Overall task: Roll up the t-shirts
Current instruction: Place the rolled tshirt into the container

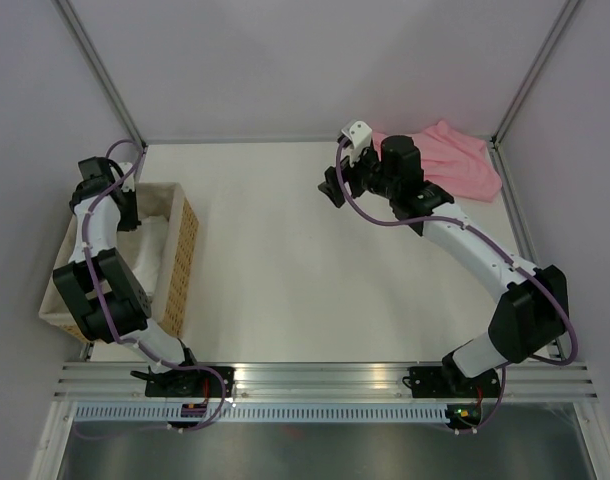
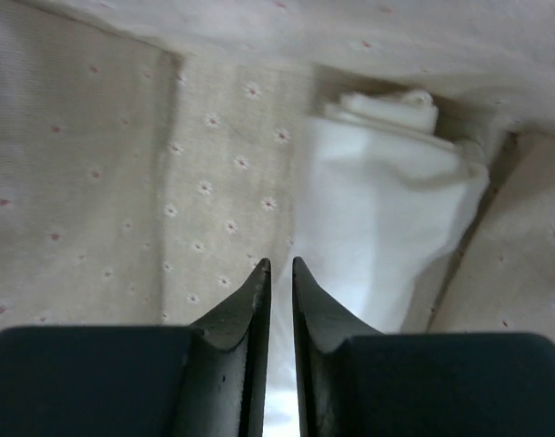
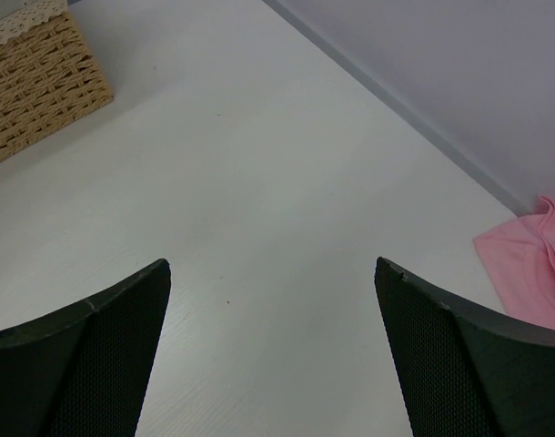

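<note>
My left claw point(image 2: 277, 266) is pinched nearly shut and looks empty, beside the rolled white t-shirt point(image 2: 382, 223) in the basket point(image 1: 185, 260). My right claw point(image 3: 272, 264) is wide open near the pink t-shirt point(image 1: 460, 160), upper right. I think that one gets grabbed next.

The left arm point(image 1: 90, 235) reaches into the wicker basket point(image 1: 180, 265) while the right arm point(image 1: 475, 250) hovers beside the pink t-shirt point(image 1: 455, 160).

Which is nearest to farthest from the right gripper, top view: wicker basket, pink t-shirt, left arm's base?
1. pink t-shirt, far right corner, beside the right gripper
2. wicker basket, left edge
3. left arm's base, near left
</note>
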Controlling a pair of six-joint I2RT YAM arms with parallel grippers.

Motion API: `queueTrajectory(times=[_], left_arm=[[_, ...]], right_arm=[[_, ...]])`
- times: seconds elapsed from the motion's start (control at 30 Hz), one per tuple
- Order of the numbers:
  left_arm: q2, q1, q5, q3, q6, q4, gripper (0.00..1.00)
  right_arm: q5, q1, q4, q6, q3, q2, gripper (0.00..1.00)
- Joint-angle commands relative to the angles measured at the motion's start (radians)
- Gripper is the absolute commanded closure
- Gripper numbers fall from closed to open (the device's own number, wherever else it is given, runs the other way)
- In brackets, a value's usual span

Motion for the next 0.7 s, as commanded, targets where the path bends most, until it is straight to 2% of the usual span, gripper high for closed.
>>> queueTrajectory(times=[0.0,0.17,0.4,0.5,0.53,0.67], left_arm=[[-0.001,0.005,-0.075,-0.020,0.023,0.110,0.81],[0.100,0.005,-0.102,-0.018,0.027,0.167,0.81],[0.183,0.005,-0.067,-0.002,0.038,0.190,0.83],[0.183,0.007,0.048,-0.027,0.044,0.210,0.82],[0.179,0.005,0.126,-0.037,0.041,0.233,0.81],[0.179,0.005,0.234,-0.080,0.026,0.291,0.79]], right_arm=[[-0.020,0.012,-0.003,-0.004,0.045,0.004,0.02],[-0.013,0.020,-0.023,-0.001,0.062,0.012,0.02],[0.000,0.029,-0.039,-0.001,0.085,0.027,0.02],[0.001,0.037,-0.046,0.001,0.098,0.039,0.02],[0.003,0.038,-0.051,0.001,0.105,0.042,0.02],[0.013,0.049,-0.072,-0.005,0.130,0.059,0.02]])
